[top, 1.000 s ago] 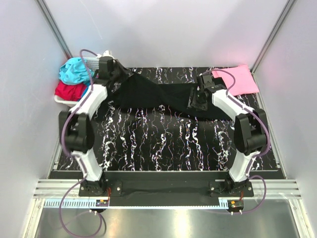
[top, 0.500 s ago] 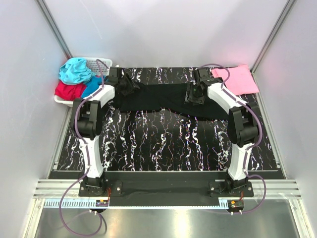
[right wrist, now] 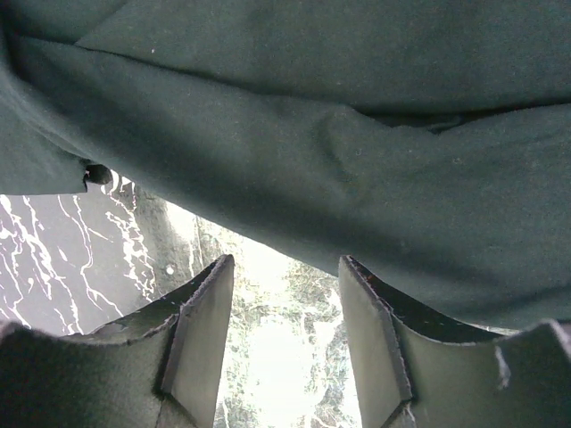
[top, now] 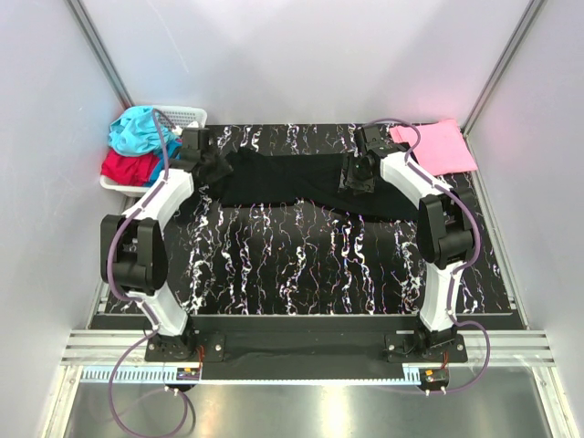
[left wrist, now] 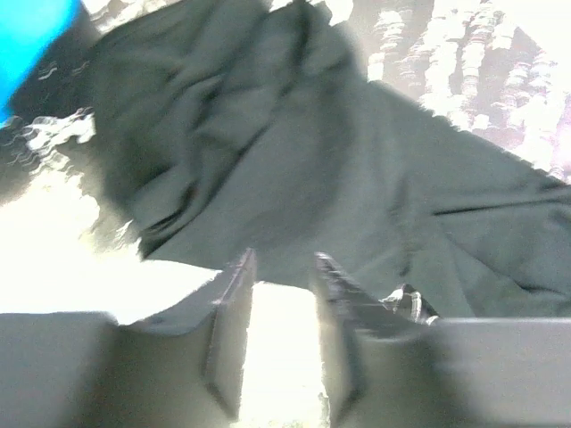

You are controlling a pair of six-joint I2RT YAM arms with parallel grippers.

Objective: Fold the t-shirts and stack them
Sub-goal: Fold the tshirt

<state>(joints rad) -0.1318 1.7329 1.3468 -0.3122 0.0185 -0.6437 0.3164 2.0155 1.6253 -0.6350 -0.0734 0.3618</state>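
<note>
Marbled table [top: 292, 274]: L gripper [left wrist: 281, 267], R gripper [right wrist: 285, 267] part-open, empty, at black tee [top: 283, 178].

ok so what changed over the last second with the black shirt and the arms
The black t-shirt, stretched and raised between both grippers a second ago, now lies flatter along the far side of the table. The left gripper moved slightly left, toward the basket; it and the right gripper now have open jaws with no cloth between. The pink t-shirt and the shirts in the basket stayed put.

Black t-shirt [top: 283, 178], perhaps dark green; pink t-shirt [top: 438, 146]; white-veined black table [top: 301, 265]
</note>
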